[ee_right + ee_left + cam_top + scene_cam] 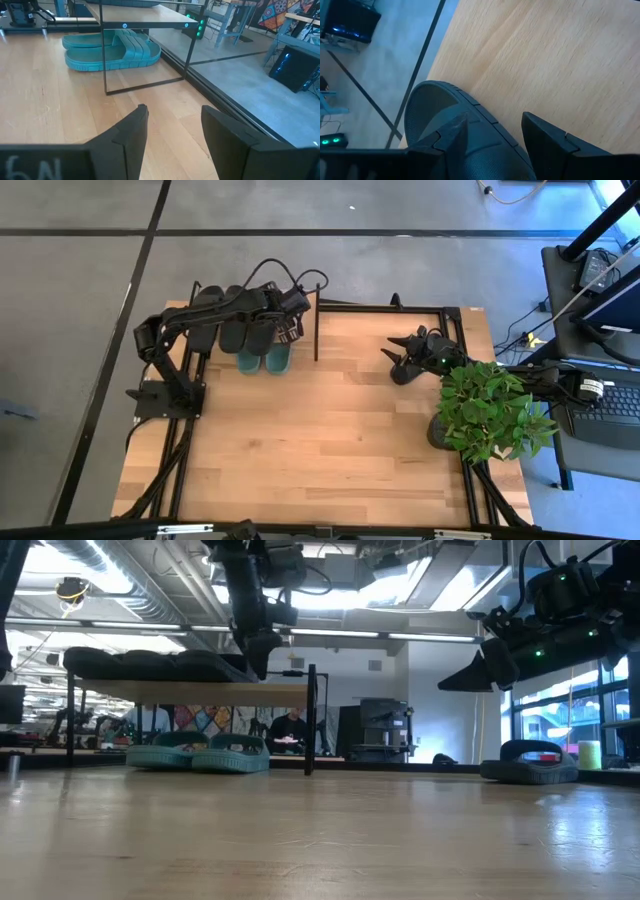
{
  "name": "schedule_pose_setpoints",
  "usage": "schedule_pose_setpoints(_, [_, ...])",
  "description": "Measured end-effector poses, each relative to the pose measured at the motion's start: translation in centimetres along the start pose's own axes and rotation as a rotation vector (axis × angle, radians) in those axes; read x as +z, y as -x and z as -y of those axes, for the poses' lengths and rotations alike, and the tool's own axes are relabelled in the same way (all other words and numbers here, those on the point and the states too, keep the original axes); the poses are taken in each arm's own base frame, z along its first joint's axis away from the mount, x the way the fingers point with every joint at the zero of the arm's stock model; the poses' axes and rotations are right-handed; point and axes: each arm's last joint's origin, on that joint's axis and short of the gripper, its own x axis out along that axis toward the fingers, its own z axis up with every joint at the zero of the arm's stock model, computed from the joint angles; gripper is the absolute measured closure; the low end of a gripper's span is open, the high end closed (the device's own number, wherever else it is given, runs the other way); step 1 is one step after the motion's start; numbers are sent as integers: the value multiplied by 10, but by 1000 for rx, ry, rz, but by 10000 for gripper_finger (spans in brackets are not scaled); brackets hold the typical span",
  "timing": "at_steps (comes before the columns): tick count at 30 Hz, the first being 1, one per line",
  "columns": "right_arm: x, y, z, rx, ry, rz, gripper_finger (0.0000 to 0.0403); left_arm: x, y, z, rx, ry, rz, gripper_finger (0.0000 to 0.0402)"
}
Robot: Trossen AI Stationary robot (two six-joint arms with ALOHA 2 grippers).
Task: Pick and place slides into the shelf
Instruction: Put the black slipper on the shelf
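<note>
The shelf stands at the table's far left. Black slides lie on its top board, and two green slides rest on the table beneath it. My left gripper is open above the top board. Its fingers straddle the rightmost black slide, which lies flat on the board. Another black slide lies sole-down on the table's far right. My right gripper hovers open above it, clear of it, and points toward the shelf. My left gripper comes down from above over one end of the black slide on the shelf's top board. One open finger stands on each side. I cannot tell whether they touch it.
A potted leafy plant stands at the table's right edge beside the right arm. The shelf's thin black end frame rises between the two grippers. Bare wooden tabletop stretches across the middle and near side.
</note>
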Motion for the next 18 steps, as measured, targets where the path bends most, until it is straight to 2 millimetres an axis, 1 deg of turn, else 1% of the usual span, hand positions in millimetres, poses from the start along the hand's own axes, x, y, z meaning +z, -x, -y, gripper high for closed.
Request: schedule_pose_setpoints(18, [0,0,0,0,0,0,217,1,1,2,-6,-1,7,225])
